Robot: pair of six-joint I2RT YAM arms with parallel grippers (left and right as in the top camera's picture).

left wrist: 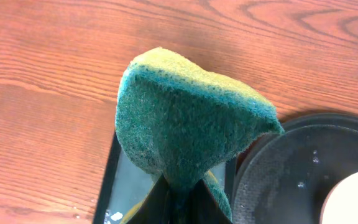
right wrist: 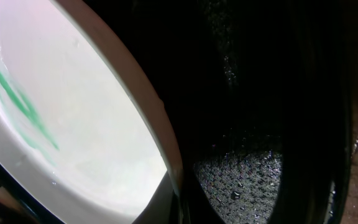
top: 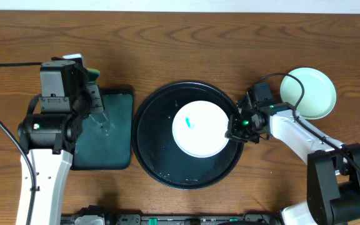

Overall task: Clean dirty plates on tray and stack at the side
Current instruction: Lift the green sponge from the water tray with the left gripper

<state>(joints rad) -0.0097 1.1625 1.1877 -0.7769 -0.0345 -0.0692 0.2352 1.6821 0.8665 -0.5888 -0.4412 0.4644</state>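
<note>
A white plate (top: 200, 128) with a teal smear (top: 189, 122) lies on the round black tray (top: 152, 134). My right gripper (top: 235, 132) is shut on the plate's right rim. The right wrist view shows that rim (right wrist: 160, 118) pinched at the jaws (right wrist: 179, 199), the smear (right wrist: 17, 106) and the wet tray floor (right wrist: 253, 174). A pale mint plate (top: 308, 92) rests on the bare wood at the right. My left gripper (top: 94, 94) hovers over a dark-green rectangular tray (top: 114, 134), shut on a green-and-yellow sponge (left wrist: 191, 124) that bulges above its jaws (left wrist: 182, 202).
In the left wrist view the rectangular tray (left wrist: 126, 186) sits directly below the sponge. The black tray (left wrist: 291, 174) and the edge of the white plate (left wrist: 353, 199) are to its right. Brown wood tabletop (top: 186, 44) surrounds both trays.
</note>
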